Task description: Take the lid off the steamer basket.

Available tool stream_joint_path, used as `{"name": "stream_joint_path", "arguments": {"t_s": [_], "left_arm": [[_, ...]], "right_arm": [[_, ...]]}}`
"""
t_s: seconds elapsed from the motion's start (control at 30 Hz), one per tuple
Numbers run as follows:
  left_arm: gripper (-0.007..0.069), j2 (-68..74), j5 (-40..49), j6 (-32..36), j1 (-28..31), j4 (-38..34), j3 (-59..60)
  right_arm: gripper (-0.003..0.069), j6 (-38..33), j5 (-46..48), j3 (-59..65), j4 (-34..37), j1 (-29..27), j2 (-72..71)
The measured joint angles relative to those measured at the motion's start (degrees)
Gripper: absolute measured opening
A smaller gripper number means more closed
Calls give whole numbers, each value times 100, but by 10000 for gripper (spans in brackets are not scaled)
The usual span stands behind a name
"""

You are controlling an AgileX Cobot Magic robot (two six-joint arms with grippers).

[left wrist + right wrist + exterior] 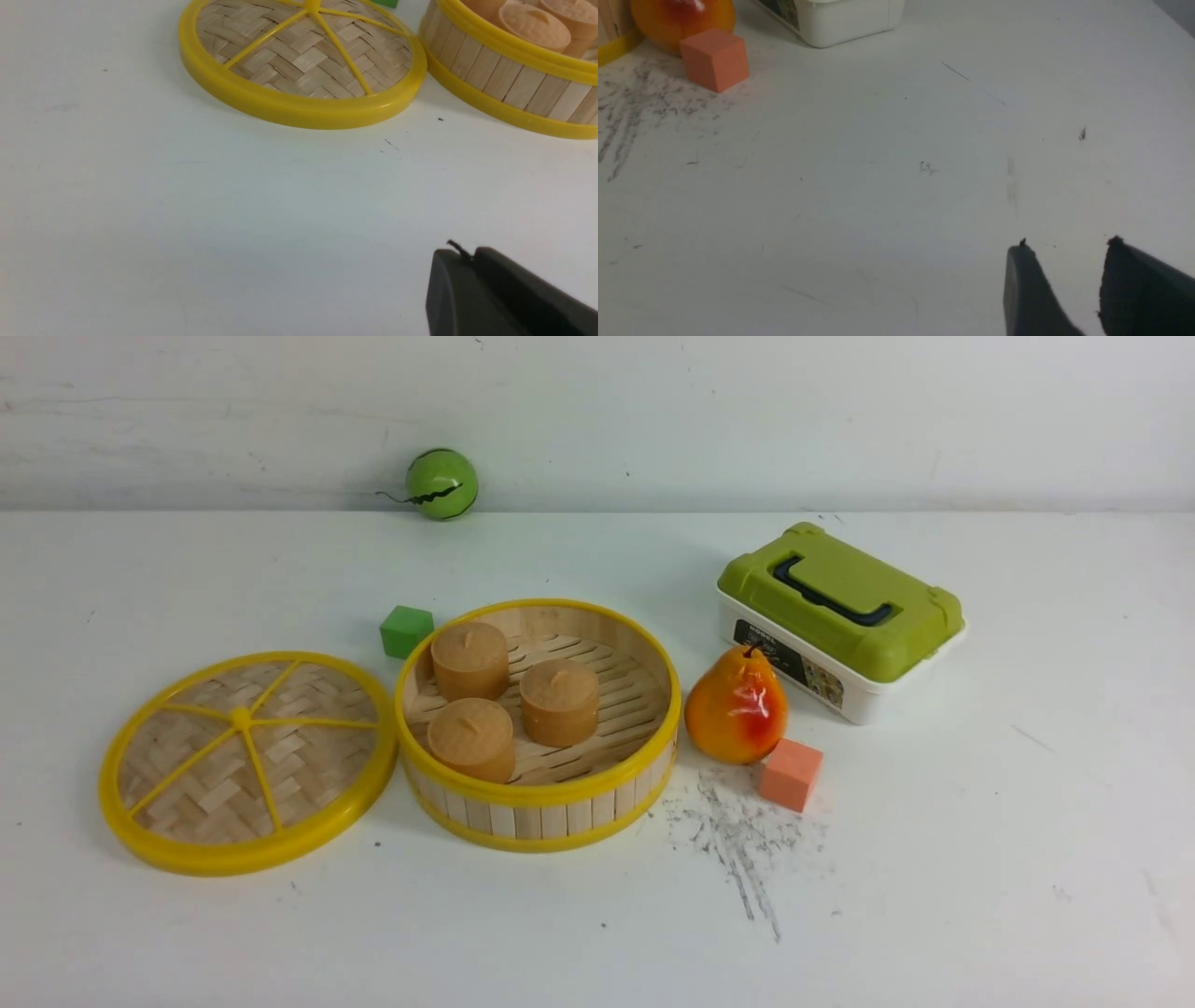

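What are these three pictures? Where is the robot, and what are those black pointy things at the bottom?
The robot has two arms, each ending in a claw with a camera beside it. The big picture looks forward from between the arms. The other two look down from each wrist, so the black tips are the left claw, nearly closed, and the right claw, open. Neither holds anything. On the white table, the lid lies beside the steamer basket, which holds three brown buns. Nearby are a pear, an orange block, a green block, a green ball and a green-lidded box.
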Motion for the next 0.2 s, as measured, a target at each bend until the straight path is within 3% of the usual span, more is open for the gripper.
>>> {"name": "stream_joint_path", "arguments": {"t_s": [0.2], "left_arm": [[41,0,0,0,0,0,0]], "right_arm": [[239,0,0,0,0,0,0]]}}
